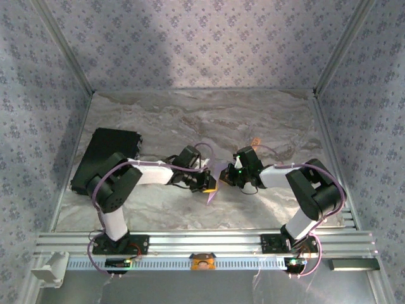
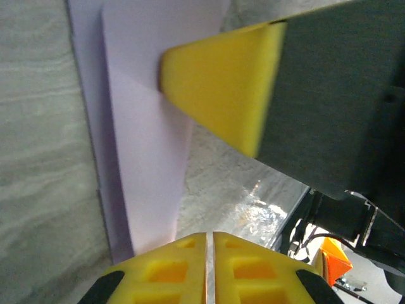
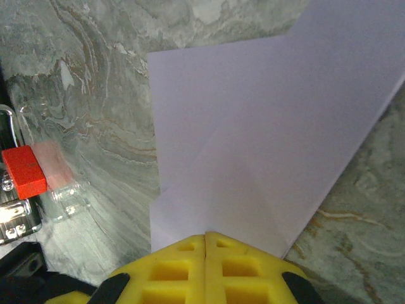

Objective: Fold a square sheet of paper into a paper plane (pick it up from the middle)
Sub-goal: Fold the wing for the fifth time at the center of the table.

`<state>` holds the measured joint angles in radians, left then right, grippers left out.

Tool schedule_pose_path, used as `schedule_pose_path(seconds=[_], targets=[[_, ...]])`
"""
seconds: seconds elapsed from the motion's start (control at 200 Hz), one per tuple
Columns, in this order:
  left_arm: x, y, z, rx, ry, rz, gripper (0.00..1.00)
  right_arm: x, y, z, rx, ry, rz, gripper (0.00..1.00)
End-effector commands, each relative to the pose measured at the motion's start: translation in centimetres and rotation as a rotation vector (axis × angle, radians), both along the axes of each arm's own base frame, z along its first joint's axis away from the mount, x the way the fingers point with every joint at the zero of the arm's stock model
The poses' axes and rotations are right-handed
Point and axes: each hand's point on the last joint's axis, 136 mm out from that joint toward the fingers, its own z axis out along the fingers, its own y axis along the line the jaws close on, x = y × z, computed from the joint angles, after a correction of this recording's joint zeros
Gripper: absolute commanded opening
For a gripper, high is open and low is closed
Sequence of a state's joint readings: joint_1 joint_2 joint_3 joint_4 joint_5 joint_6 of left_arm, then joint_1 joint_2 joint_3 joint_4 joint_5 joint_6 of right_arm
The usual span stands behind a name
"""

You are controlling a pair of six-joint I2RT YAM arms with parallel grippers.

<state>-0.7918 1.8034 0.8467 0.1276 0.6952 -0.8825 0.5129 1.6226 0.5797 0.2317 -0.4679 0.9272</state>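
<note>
The lavender sheet of paper (image 1: pixel 213 190) is folded into a narrow, layered shape and sits between the two grippers at the table's middle, one point toward the near edge. My right gripper (image 3: pixel 205 235) is shut on the paper (image 3: pixel 266 139), which fans out from its fingertips with a diagonal crease showing. My left gripper (image 2: pixel 209 237) is shut to a hairline slit. The paper (image 2: pixel 142 145) runs alongside and behind its left fingertip. From above, the left gripper (image 1: pixel 210 183) and right gripper (image 1: pixel 230 175) nearly touch. A yellow pad of the right gripper's fingers (image 2: pixel 221 82) presses against the paper's edge.
A black rectangular pad (image 1: pixel 104 158) lies at the left, behind the left arm. A small red block (image 3: pixel 24 172) is part of the hardware at the table's edge, left of the right gripper. A small orange object (image 1: pixel 255 140) is behind it. An aluminium rail (image 1: pixel 202 240) borders the near edge.
</note>
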Motion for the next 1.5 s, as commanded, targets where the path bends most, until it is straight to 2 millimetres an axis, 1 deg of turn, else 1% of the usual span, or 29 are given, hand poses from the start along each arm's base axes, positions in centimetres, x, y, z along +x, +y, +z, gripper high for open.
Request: schedule_pose_path(seconds=[0.0,0.045,0.15,0.275,0.415,0.53,0.67,0.795,0.929,1.049,1.244,1.339,1.499], targets=[[1.0,-1.6,1.2,-0.071,-0.023,-0.008,0.1,-1.8,-2.9,-3.6,-0.148,0.102,-0.044,0.02],[0.7,-1.4,0.7,-0.064,-0.01,-0.011,0.1,-1.8,-3.0,-3.7,-0.15,0.104,-0.043,0.02],[-0.2,-0.2,-1.2,-0.016,0.023,0.001,0.09,-1.9,-2.9,-3.7,-0.149,0.105,-0.042,0.02],[-1.9,0.7,-2.9,0.01,0.076,-0.009,0.09,-2.0,-3.0,-3.8,-0.15,0.107,-0.045,0.02],[-3.7,0.8,-3.7,0.039,0.1,-0.055,0.09,-2.0,-3.0,-3.9,-0.151,0.109,-0.044,0.02],[-4.9,1.4,-4.4,0.097,0.105,-0.088,0.08,-2.0,-3.1,-4.0,-0.154,0.11,-0.046,0.02],[-5.9,2.0,-4.3,0.137,0.092,-0.112,0.07,-2.1,-3.2,-4.1,-0.159,0.114,-0.047,0.02],[-6.2,2.1,-3.5,0.152,0.06,-0.131,0.07,-2.1,-3.2,-4.1,-0.161,0.115,-0.049,0.02],[-6.9,3.1,-4.0,0.209,0.059,-0.152,0.06,-2.1,-3.2,-4.1,-0.162,0.114,-0.048,0.02],[-7.5,4.2,-4.9,0.276,0.064,-0.16,0.05,-2.1,-3.2,-4.1,-0.165,0.116,-0.048,0.02],[-8.8,5.4,-5.2,0.337,0.051,-0.197,0.04,-2.0,-3.3,-4.1,-0.166,0.113,-0.05,0.02],[-9.3,5.5,-4.9,0.329,0.046,-0.206,0.03,-2.1,-3.3,-4.1,-0.167,0.117,-0.05,0.02],[-9.6,5.2,-3.9,0.289,0.027,-0.214,0.04,-2.0,-3.2,-4.0,-0.164,0.113,-0.047,0.02]])
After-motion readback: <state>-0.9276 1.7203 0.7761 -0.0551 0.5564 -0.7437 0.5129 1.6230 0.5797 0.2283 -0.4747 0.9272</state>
